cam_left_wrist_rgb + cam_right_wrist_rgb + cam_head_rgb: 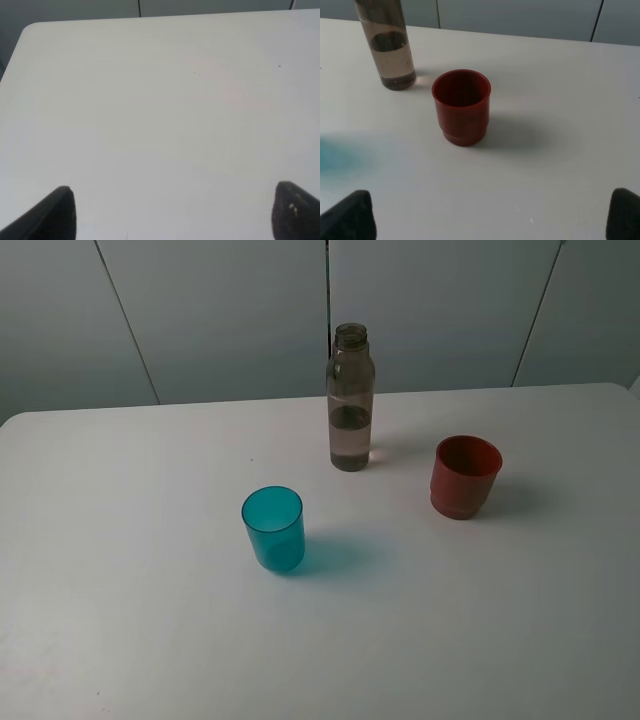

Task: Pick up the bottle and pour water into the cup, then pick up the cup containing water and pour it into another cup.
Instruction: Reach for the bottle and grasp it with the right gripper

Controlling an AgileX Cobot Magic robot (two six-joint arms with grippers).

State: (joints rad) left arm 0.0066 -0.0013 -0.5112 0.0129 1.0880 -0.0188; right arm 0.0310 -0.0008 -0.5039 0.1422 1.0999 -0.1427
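The smoky-grey bottle [350, 398] stands upright and uncapped at the back middle of the white table [120, 620], partly filled with water; the right wrist view shows its lower part [387, 45]. The teal cup [273, 528] stands in front and to the left of it. The red-orange cup [465, 476] stands to the bottle's right and shows again in the right wrist view [462, 106]. Neither arm appears in the exterior view. My right gripper [490, 216] is open, well short of the red-orange cup. My left gripper [172, 212] is open over bare table, with nothing between its fingers.
Grey wall panels [220, 310] rise behind the table's far edge. A rounded table corner [30, 27] shows in the left wrist view. A teal blur [337, 155] shows on the table in the right wrist view.
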